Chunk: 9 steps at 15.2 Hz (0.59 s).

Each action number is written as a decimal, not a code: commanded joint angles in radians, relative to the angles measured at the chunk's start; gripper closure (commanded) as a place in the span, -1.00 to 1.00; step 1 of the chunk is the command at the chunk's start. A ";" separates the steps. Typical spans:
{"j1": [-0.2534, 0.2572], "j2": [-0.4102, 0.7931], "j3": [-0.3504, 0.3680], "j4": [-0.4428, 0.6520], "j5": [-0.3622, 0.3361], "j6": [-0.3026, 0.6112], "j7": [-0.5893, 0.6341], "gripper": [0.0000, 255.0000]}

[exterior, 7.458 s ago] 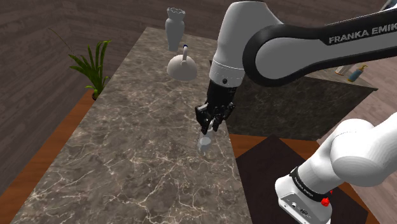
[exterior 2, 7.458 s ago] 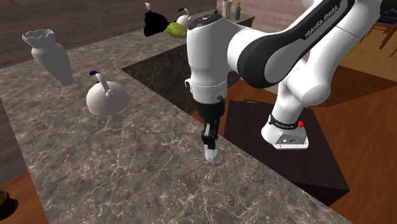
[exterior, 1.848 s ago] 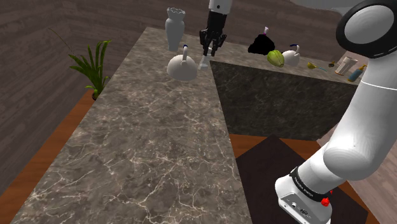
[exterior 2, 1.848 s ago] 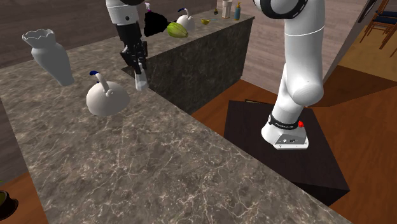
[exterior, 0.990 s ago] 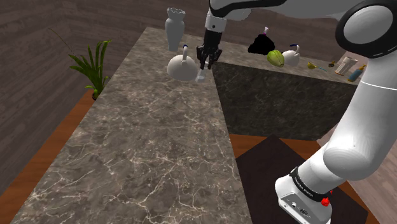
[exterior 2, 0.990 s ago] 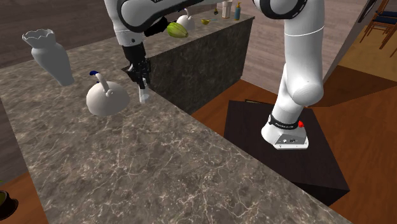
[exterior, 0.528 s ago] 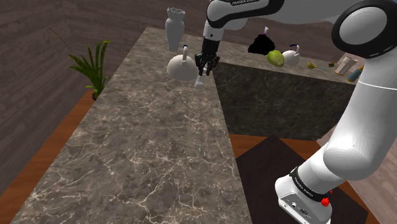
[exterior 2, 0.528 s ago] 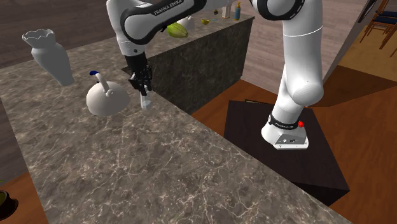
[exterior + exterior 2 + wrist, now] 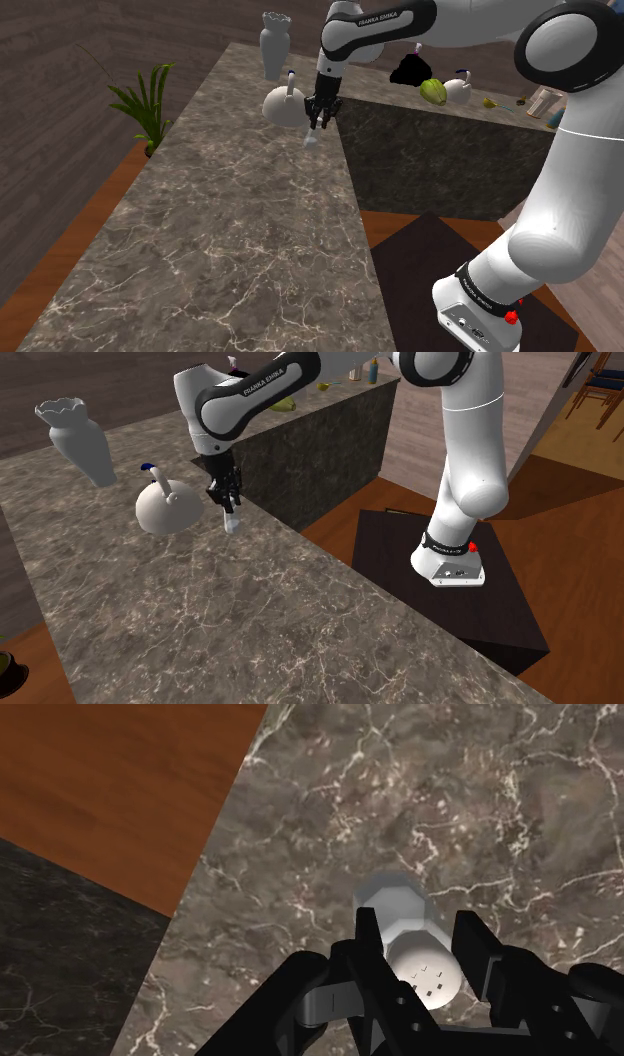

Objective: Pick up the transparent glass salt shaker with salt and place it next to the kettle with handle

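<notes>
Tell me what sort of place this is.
Probably a home kitchen. A long marble-patterned countertop carries a white kettle and a vase, and a potted plant stands beside it above wooden flooring.

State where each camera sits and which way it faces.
Shoulder view: beside the stand, looking along the marble counter toward the kettle; arm and claw show.
Second exterior view: across the counter, facing the arm and stand.
Wrist view: on the wrist, looking down at the salt shaker clasped in the claw.
Shared: both exterior views show kettle, salt shaker and claw.
</notes>
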 commanded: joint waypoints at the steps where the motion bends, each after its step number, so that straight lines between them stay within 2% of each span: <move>1: 0.000 0.001 0.000 -0.003 0.000 0.005 -0.001 1.00; 6: 0.000 0.001 0.000 -0.003 0.000 0.005 -0.001 1.00; 7: 0.000 0.001 0.000 -0.003 0.000 0.005 -0.001 -1.00; 9: 0.000 0.001 0.000 -0.003 0.000 0.005 -0.001 -1.00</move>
